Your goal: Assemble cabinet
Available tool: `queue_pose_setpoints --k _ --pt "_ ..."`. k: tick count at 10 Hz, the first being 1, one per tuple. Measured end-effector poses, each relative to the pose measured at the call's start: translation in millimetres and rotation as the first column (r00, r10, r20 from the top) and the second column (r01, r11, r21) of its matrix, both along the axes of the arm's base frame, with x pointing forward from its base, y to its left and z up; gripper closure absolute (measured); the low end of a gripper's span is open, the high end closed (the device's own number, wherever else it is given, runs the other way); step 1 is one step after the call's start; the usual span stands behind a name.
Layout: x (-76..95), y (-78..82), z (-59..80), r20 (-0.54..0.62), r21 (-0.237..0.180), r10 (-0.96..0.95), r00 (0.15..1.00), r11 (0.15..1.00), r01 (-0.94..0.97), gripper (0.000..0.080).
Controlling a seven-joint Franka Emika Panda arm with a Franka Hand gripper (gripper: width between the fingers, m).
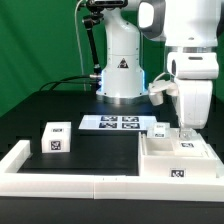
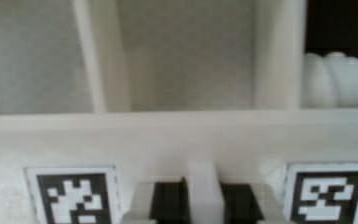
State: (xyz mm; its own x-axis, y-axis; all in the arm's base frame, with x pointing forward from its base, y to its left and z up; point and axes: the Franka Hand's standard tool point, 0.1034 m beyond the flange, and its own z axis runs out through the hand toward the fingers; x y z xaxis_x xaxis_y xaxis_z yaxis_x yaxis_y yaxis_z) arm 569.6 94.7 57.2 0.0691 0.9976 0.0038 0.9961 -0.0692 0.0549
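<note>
The white cabinet body [image 1: 176, 162] lies at the exterior view's right, inside the border rail. My gripper [image 1: 186, 134] reaches straight down onto it. In the wrist view the gripper [image 2: 202, 200] has its dark fingers [image 2: 165, 203] close together on a thin white rib of a flat cabinet panel [image 2: 176, 138], which carries one tag on each side [image 2: 69, 195]. Beyond the panel stand two white upright bars [image 2: 96, 60] and a round knob [image 2: 338, 80]. A small tagged cabinet block [image 1: 55, 137] sits apart at the exterior view's left. Another small tagged piece [image 1: 160, 128] lies behind the body.
The marker board [image 1: 117, 123] lies flat in the middle, in front of the robot base [image 1: 120, 70]. The long low white border rail [image 1: 70, 186] runs along the front and up the exterior view's left side.
</note>
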Motion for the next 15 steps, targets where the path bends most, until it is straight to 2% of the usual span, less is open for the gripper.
queue_pose_setpoints --k 4,11,12,13,14,15 --pt "22.4 0.6 -1.0 -0.003 -0.001 -0.002 1.000 1.000 0.002 0.0729" --pt "22.0 1.2 2.1 -0.015 -0.011 0.003 1.000 1.000 -0.003 0.0728" --pt "18.0 -1.9 7.8 -0.011 -0.015 0.001 1.000 1.000 -0.001 0.0551" --pt "9.4 -3.2 15.6 -0.005 -0.017 -0.028 1.000 0.999 0.028 0.0417" --pt "-5.4 -4.1 25.5 0.000 -0.021 -0.068 0.998 0.997 0.068 0.0417" --pt "-23.1 -2.7 32.7 -0.005 -0.029 -0.119 0.993 0.993 0.119 0.0222"
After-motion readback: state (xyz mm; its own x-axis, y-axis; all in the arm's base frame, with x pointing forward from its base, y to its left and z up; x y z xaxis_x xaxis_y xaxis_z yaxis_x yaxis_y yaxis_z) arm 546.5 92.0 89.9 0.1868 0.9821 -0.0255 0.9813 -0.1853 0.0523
